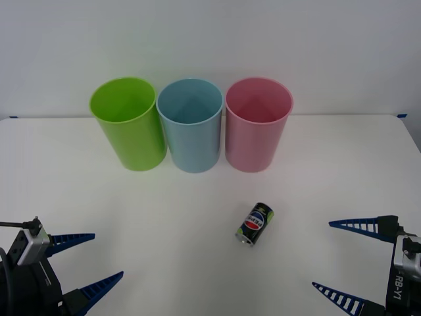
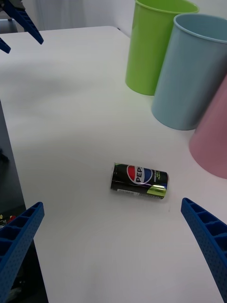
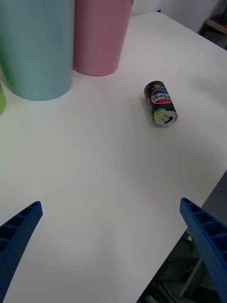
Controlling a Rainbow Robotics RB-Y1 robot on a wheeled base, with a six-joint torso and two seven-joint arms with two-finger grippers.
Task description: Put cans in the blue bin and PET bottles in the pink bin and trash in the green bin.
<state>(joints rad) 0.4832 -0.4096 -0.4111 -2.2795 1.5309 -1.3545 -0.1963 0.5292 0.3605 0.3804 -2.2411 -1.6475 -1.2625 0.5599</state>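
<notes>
Progress: nothing sorted when I looked; the can (image 1: 255, 224) lay on its side on the white surface (image 1: 164, 230), in front of the blue bin (image 1: 191, 125) and pink bin (image 1: 257, 124), well apart from both.
Left: lift it into the blue bin.
Claws: left claw (image 1: 84, 261) and right claw (image 1: 350, 262) both spread wide, empty, at the near edge.
Writing: "PEPSI" beside the globe logo; "RB-Y1" on the right arm.

Three bins are counted on the tabletop (image 1: 197, 263), standing in one row: one green bin (image 1: 127, 124), one blue bin (image 1: 191, 125) and one pink bin (image 1: 257, 124); the blue bin is flanked by the other two, each just beside it; one can (image 1: 255, 224) is counted, lying on its side in front of the pink bin and apart from it; two claws are counted, the left claw (image 1: 89, 260) and the right claw (image 1: 342, 260), both set well nearer than the can.
</notes>
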